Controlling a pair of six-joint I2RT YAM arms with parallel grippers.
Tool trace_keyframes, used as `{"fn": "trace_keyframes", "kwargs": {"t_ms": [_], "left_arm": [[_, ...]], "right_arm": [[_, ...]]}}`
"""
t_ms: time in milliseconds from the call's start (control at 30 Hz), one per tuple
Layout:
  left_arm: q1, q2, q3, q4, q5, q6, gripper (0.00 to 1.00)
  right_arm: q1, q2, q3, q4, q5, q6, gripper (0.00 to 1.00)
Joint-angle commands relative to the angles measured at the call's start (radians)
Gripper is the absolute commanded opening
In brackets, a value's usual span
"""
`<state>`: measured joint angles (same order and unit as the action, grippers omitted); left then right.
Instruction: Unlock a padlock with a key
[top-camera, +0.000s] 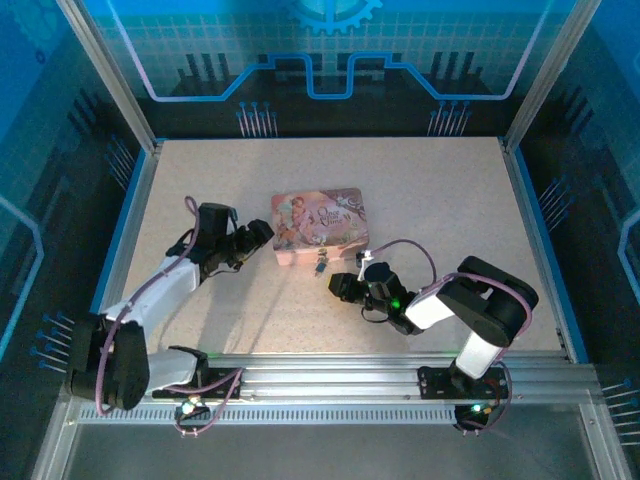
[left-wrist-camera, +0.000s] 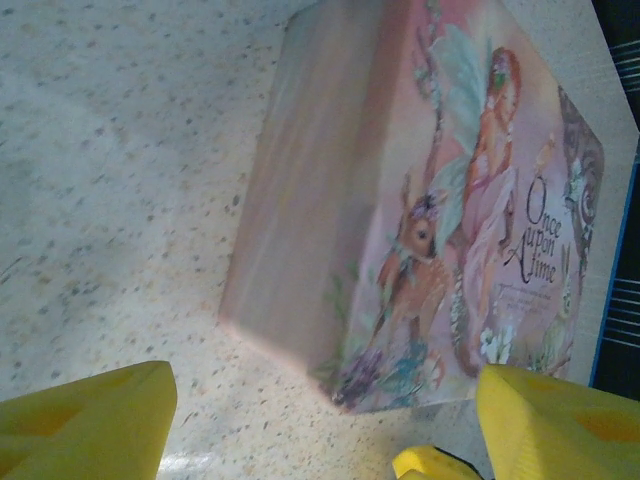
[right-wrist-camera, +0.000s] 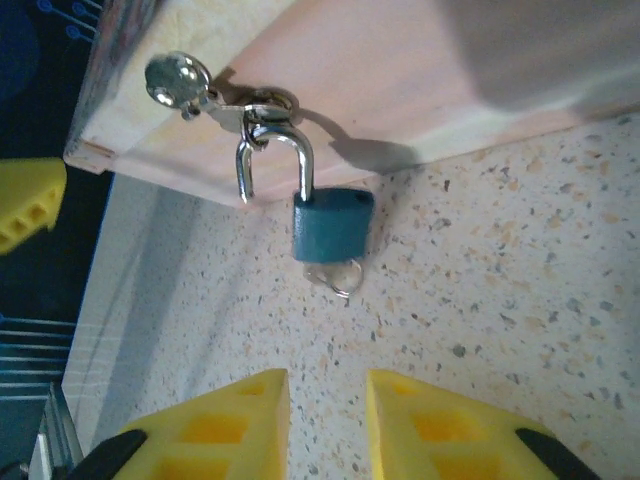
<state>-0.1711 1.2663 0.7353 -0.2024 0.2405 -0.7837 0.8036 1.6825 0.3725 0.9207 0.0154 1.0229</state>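
Padlock (right-wrist-camera: 333, 225) hangs off the hasp ring (right-wrist-camera: 268, 103) on the pink box (right-wrist-camera: 400, 70), front side, body just above the surface (right-wrist-camera: 520, 300). The key (right-wrist-camera: 338, 277) sits in the keyway underneath, and one shackle (right-wrist-camera: 300, 150) leg is clear of the body, so the unlock looks done. Right claw (right-wrist-camera: 327, 378) sits just short of the lock with its fingers a narrow gap apart and nothing in them, while the left claw (left-wrist-camera: 322, 375) is spread wide just off the box's left side, gripping nothing. Judging from that, what's left is at most unhooking the shackle from the ring and backing off.
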Motion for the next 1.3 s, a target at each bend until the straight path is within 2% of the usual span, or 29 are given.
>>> {"fn": "trace_keyframes", "kwargs": {"t_ms": [0,200,400,567,833,1100,1267], "left_arm": [[0.012,0.051,0.076,-0.029,0.048,0.095,0.79],[0.031,0.162,0.143,-0.029,0.073,0.129,0.79],[0.031,0.257,0.21,-0.052,0.116,0.168,0.75],[0.03,0.298,0.212,-0.061,0.127,0.17,0.7],[0.014,0.29,0.125,-0.043,0.134,0.148,0.63],[-0.012,0.23,0.031,-0.036,0.12,0.128,0.6],[-0.058,0.178,-0.028,-0.026,0.108,0.09,0.6]], "right_arm": [[-0.01,-0.045,0.009,-0.067,-0.003,-0.049,0.33],[-0.039,-0.16,0.043,-0.252,-0.049,-0.179,0.5],[-0.133,-0.24,0.041,-0.252,-0.174,-0.226,0.66],[-0.19,-0.222,0.087,-0.229,-0.288,-0.254,0.77],[-0.234,-0.136,0.171,-0.23,-0.315,-0.265,0.8],[-0.283,-0.051,0.231,-0.2,-0.361,-0.289,0.81],[-0.307,-0.003,0.273,-0.187,-0.396,-0.332,0.81]]}}
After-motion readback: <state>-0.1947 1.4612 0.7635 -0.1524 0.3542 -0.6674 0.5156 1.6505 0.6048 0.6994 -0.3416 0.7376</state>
